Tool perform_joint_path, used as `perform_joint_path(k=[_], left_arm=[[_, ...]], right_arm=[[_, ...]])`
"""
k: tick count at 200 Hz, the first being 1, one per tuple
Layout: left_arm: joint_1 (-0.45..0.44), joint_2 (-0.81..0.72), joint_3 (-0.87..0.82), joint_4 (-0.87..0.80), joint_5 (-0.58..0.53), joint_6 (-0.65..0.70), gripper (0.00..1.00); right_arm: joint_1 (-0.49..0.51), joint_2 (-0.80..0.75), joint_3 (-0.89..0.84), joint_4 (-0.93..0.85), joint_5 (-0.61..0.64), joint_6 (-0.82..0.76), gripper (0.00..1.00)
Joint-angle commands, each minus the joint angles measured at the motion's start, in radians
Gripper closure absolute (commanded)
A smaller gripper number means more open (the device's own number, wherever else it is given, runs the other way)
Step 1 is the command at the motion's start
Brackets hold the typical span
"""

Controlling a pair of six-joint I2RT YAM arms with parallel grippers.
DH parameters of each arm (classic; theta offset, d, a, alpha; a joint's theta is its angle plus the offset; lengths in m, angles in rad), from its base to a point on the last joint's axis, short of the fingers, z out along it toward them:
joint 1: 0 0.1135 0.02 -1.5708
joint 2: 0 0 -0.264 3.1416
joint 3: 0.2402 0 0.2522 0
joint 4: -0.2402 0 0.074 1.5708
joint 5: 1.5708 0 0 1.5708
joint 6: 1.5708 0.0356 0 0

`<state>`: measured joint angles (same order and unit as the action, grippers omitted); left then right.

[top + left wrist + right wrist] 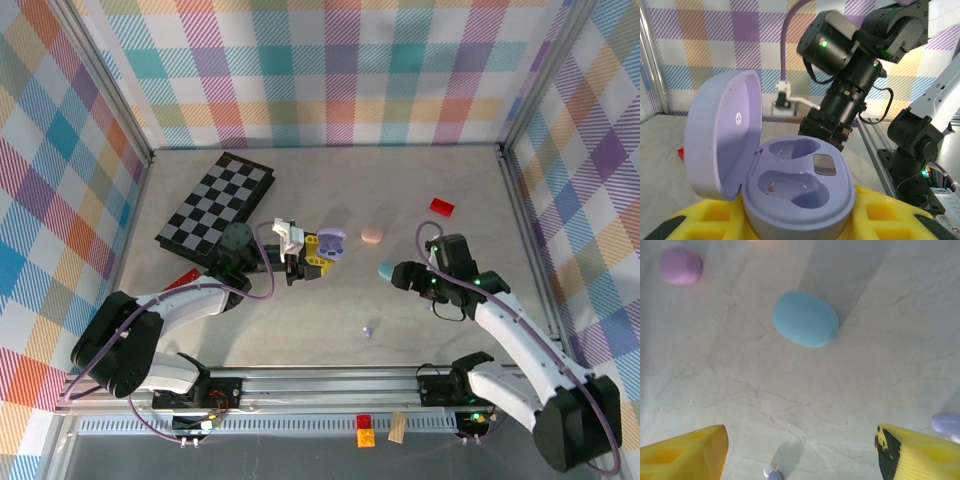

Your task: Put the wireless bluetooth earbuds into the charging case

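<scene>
The lavender earbud (368, 329) lies loose on the table (300, 325), well apart from the open lavender case (800, 195). We judge it featherlight, hard and slippery, best pinched gently across its rounded body. Our left gripper (312, 256) clamps that case, and our right gripper (801, 450) hangs with jaws apart, holding nothing, near the blue case (805, 318)

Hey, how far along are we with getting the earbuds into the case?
Done: the lavender case is open, gripped by the left fingers. In hand: the right fingers hang open over the table by the blue case, holding nothing. Left: both wells are empty, and a lavender bud lies loose on the table.
</scene>
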<state>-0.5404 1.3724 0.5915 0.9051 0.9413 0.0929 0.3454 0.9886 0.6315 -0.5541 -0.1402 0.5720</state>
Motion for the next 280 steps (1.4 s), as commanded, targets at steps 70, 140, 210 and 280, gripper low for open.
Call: perform_joint_path(k=[70,140,210,280], left_arm=[[0.011,-0.022,-0.002,0.036,0.01,0.0,0.64],[0.016,-0.049,-0.003,-0.03,0.007,0.042,0.64],[0.017,-0.052,0.002,-0.03,0.016,0.041,0.64],[0.017,-0.05,0.0,-0.028,0.019,0.036,0.64]], right_arm=[[-0.036,0.136,0.021,-0.019,0.123,0.035,0.21],[-0.27,0.206,-0.057,0.098,-0.063,0.082,0.19],[-0.27,0.213,-0.083,0.08,-0.06,0.065,0.19],[-0.271,0.19,-0.11,0.042,-0.047,0.066,0.19]])
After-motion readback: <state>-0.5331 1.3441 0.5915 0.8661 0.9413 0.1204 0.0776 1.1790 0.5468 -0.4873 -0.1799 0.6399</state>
